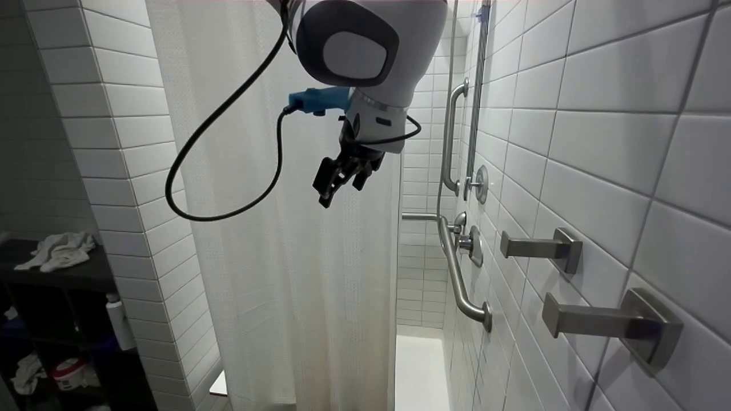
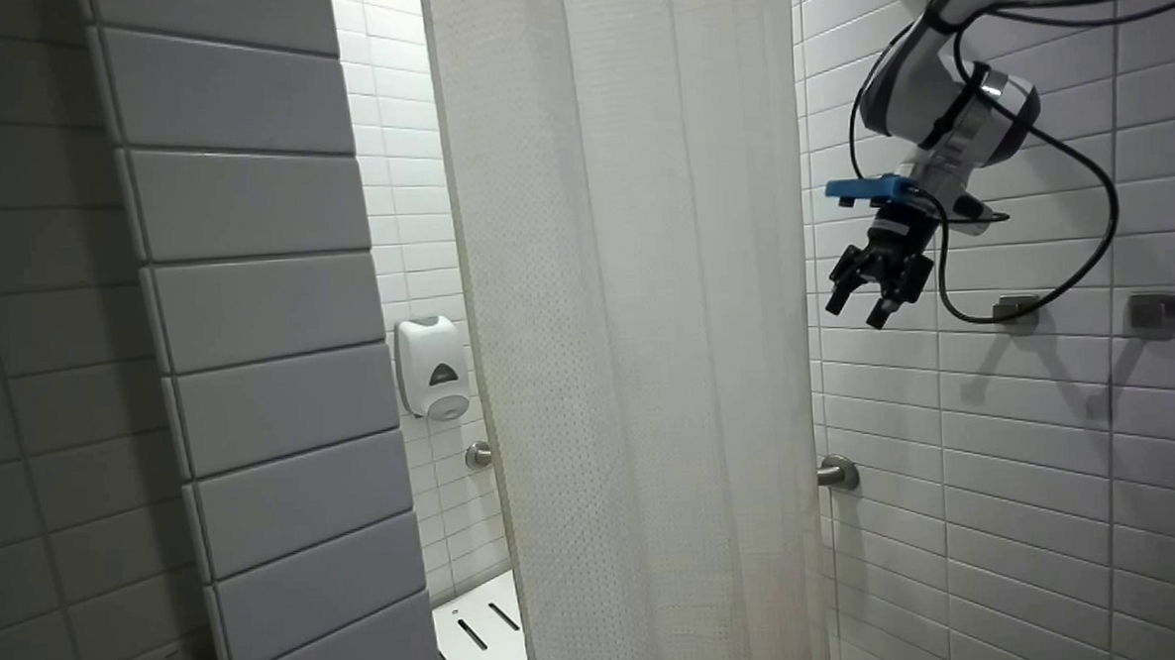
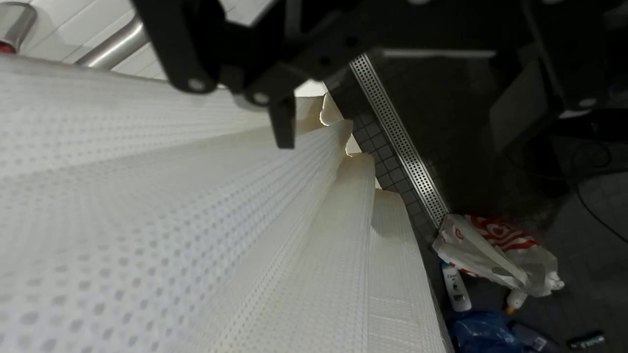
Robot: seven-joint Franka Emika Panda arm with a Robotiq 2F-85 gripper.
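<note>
My gripper is black, with its two fingers apart and nothing between them. It shows in both exterior views (image 1: 342, 192) (image 2: 856, 311) and in the wrist view (image 3: 397, 137). It points downward at a tilt. The nearest thing is a white textured shower curtain (image 1: 285, 285), which hangs in folds; it also shows in an exterior view (image 2: 649, 367), where the gripper is to the right of it. In the wrist view the curtain (image 3: 235, 220) fills the left and middle, and one finger overlaps it. I cannot tell whether that finger touches it.
Metal hooks (image 1: 534, 247) (image 1: 594, 321) stick out from the tiled wall. Bent grab bars (image 1: 460, 291) are beyond. A tiled pillar (image 1: 137, 228) and dark shelf (image 1: 57, 277) stand at left. A drain (image 3: 407, 147), plastic bag (image 3: 495, 255) and bottle (image 3: 456, 289) are on the floor.
</note>
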